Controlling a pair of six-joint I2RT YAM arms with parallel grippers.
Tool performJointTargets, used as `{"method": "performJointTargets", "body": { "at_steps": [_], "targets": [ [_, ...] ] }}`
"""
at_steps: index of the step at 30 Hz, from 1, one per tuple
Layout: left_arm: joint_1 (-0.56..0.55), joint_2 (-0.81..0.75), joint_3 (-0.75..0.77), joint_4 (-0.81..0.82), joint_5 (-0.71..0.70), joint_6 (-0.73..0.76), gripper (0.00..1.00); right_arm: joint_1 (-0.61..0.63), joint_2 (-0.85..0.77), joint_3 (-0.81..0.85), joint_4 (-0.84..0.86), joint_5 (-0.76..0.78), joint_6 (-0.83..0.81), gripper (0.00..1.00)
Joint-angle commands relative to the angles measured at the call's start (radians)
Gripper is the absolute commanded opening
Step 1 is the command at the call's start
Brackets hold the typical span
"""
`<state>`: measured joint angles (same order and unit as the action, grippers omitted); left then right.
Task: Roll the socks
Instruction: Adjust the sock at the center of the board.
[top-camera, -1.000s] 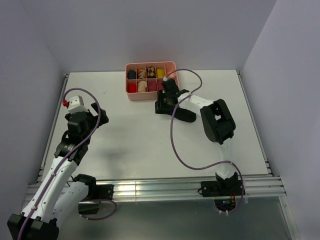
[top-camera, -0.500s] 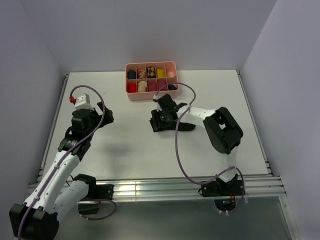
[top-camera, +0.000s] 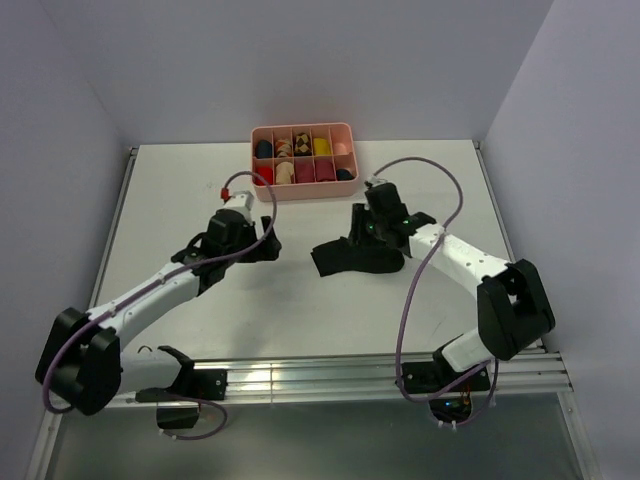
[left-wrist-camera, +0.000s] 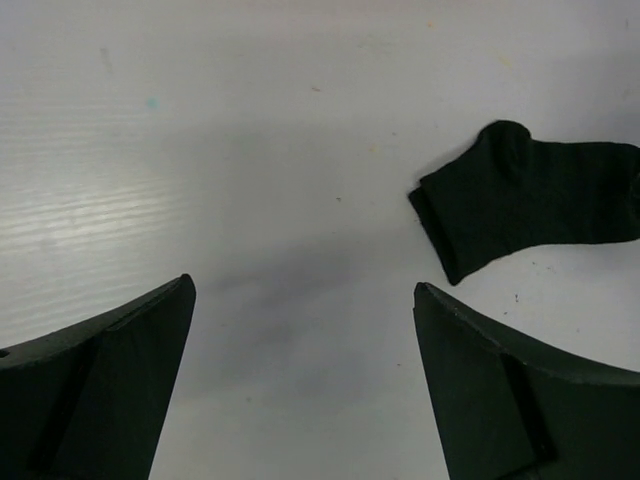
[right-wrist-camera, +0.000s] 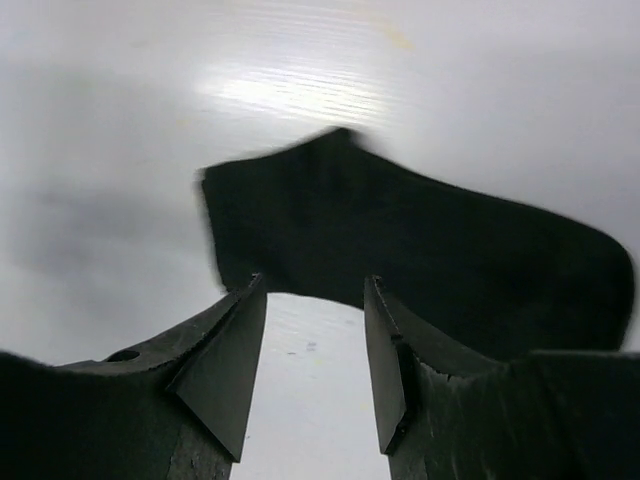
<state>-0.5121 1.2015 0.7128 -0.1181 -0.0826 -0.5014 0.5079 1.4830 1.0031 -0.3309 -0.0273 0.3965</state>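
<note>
1 black sock (top-camera: 345, 258) in view, flat on bench (top-camera: 200, 180), mid. 2 grippers: L gripper (top-camera: 268, 247) wide open, empty, near sock's left end, not touching. R gripper (top-camera: 368, 238) half open, nothing btwn jaws, tips at sock's edge, contact unclear. R arm (top-camera: 462, 258) over sock's right end. 1 pink tray (top-camera: 300, 193) at back, 10 compartments, several w/ rolled bundles.

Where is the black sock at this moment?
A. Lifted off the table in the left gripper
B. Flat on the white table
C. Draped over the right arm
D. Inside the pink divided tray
B: the black sock lies spread on the table, with the open left gripper off to one side of it and the right gripper at its other end.
</note>
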Motion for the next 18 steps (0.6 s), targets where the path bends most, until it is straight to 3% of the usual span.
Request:
{"method": "performJointTargets", "body": {
  "at_steps": [1, 10, 18],
  "targets": [
    [-0.083, 0.096, 0.086, 0.109, 0.001, -0.006, 0.95, -0.122, -0.027, -0.124, -0.028, 0.069, 0.165, 0.51],
    [-0.242, 0.427, 0.287, 0.179, -0.031, -0.005, 0.91, -0.275, -0.061, -0.247, 0.001, 0.069, 0.252, 0.49],
    [-0.307, 0.625, 0.421, 0.204, -0.083, 0.044, 0.71, -0.322, 0.028, -0.212, 0.039, 0.056, 0.240, 0.48]
  ]
}}
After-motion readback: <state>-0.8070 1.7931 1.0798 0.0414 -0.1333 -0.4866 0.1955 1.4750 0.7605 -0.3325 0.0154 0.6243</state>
